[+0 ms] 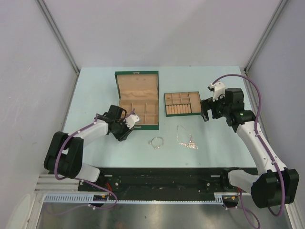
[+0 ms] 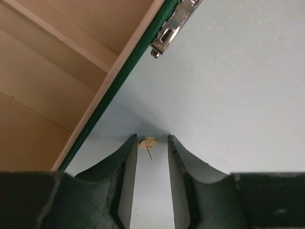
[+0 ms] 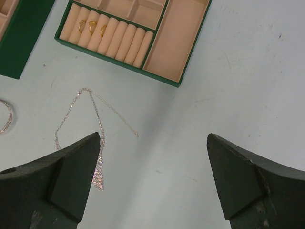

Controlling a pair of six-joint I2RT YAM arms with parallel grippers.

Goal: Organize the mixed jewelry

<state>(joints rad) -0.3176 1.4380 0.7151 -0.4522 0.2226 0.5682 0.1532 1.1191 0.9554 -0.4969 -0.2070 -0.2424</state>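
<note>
A tiny round stud earring (image 2: 147, 142) with a thin pin lies on the pale table, just off the front wall of the green box (image 2: 107, 95). My left gripper (image 2: 152, 138) straddles it, its jaws a little apart, the stud close to the left finger (image 2: 126, 162) and clear of the right one. From above, the left gripper (image 1: 125, 133) sits low at the box's front edge. A ring-shaped bangle (image 1: 156, 141) and a thin chain necklace (image 1: 187, 139) with a sparkly pendant (image 3: 99, 171) lie on the table. My right gripper (image 3: 153, 138) hangs wide open above bare table, right of the necklace (image 3: 95, 114).
The green box (image 1: 137, 98) stands open with tan compartments, its metal latch (image 2: 169, 31) just beyond my left fingers. A small divided tray (image 1: 182, 103) beside it holds gold rings (image 3: 90, 26) in its roll slots. The bangle (image 3: 7, 117) shows at the right wrist view's left edge.
</note>
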